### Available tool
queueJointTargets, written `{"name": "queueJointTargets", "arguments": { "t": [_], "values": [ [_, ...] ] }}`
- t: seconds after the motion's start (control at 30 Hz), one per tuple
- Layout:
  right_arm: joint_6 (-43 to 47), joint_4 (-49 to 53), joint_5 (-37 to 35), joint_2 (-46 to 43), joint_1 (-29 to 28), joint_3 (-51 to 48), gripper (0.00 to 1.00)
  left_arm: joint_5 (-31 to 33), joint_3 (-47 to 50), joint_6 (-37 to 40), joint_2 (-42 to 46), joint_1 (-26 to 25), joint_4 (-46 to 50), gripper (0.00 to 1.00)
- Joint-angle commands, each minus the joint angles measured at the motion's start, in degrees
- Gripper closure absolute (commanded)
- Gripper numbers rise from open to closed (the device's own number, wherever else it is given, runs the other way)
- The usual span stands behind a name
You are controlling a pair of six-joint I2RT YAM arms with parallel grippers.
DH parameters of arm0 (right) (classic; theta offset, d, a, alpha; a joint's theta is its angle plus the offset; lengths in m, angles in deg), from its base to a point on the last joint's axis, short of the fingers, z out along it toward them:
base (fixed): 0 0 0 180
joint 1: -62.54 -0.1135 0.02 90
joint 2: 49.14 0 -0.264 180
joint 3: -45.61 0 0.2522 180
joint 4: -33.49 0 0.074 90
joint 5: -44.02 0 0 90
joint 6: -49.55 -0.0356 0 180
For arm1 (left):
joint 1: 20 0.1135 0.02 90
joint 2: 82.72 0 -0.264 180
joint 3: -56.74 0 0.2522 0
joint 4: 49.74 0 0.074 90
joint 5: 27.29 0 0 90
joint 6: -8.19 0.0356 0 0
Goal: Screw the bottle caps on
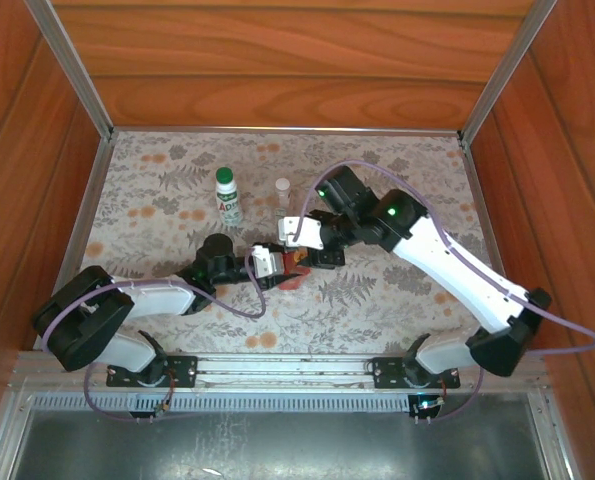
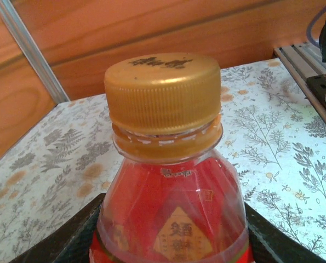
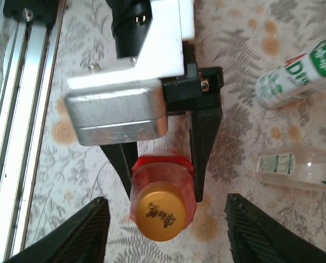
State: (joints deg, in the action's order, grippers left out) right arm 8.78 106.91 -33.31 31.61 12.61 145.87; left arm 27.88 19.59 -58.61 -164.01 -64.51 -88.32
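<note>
Fern-and-flower patterned mat (image 1: 397,180) covered the table. Your left gripper (image 3: 163,164) was clamped on the red clear-plastic bottle (image 2: 171,219), black fingers (image 3: 202,148) pressed to both sides of its body. The bottle was cap end up, near the mat's centre. Your right gripper (image 3: 166,203) hung over that bottle with jaws spread wide, one finger either side of the top, touching nothing. White plastic bottle with green-printed label (image 1: 230,207) stood upright toward the back of the mat, well apart from both grippers. Tiny clear bottle (image 1: 282,200) stood just to its right. Ribbed orange screw cap (image 2: 163,90) sat on the red bottle's neck, above the collar ring; how tightly, you couldn't tell from these views. Green round cap (image 1: 224,175) sat on top of the white bottle. The clear bottle's top looked whitish from above, possibly the white cap (image 1: 282,184), but too small to be sure.
</note>
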Motion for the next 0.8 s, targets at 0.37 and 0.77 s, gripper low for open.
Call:
{"name": "queueJointTargets", "arguments": {
  "t": [0.37,0.77],
  "values": [
    [6.18,8.88,-2.51,7.25,-1.13,3.56,0.58,-1.9,2.17,0.75,-1.21,1.24,8.3,0.47],
    [4.34,6.55,-0.87,7.23,-1.31,1.13,0.62,-2.3,0.72,-0.7,-2.98,1.21,8.3,0.47]
  ]
}}
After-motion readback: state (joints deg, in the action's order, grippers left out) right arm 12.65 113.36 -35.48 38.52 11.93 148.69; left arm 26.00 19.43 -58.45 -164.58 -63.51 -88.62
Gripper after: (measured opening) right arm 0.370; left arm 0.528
